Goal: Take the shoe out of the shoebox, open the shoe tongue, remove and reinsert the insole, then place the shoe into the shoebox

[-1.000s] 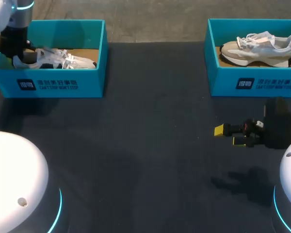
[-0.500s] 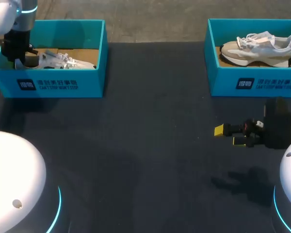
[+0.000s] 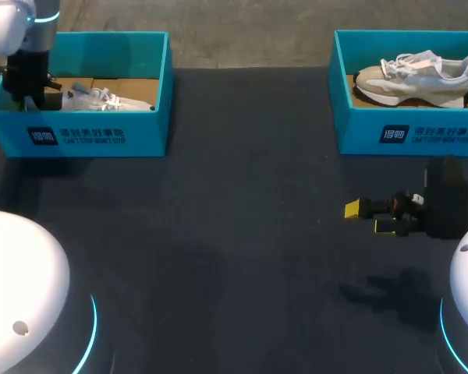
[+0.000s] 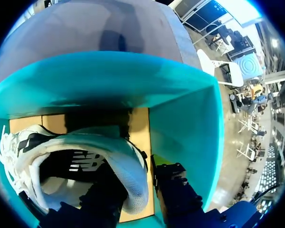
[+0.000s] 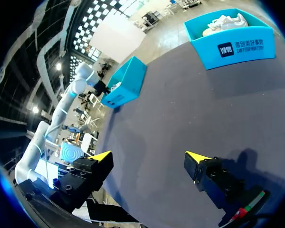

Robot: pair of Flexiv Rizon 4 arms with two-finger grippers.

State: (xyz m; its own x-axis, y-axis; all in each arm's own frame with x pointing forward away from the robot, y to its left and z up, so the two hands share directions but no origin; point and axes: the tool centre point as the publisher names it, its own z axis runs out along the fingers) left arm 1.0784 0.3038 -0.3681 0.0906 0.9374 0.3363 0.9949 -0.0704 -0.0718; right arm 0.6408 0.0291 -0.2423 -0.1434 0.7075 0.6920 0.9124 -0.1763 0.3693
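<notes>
Left pincer (image 4: 140,190) clamped on heel of white sneaker (image 4: 85,156), one finger inside the collar, one outside. Sneaker lies in left shoebox (image 3: 93,132). Right pincer (image 5: 149,159) agape, empty, above table (image 3: 242,234). Beige sneaker (image 3: 413,78) in right shoebox (image 3: 421,132).

Head cam sits high up behind the robot and looks down on the whole bench (image 3: 242,234), with the left box (image 3: 86,136) at the far edge. Left wrist cam is right above the left box, nose almost on the shoe (image 4: 121,156), facing one of its walls. Right wrist cam hangs low over the bench, well away from the left box, looking across toward it. All three views share that box.
</notes>
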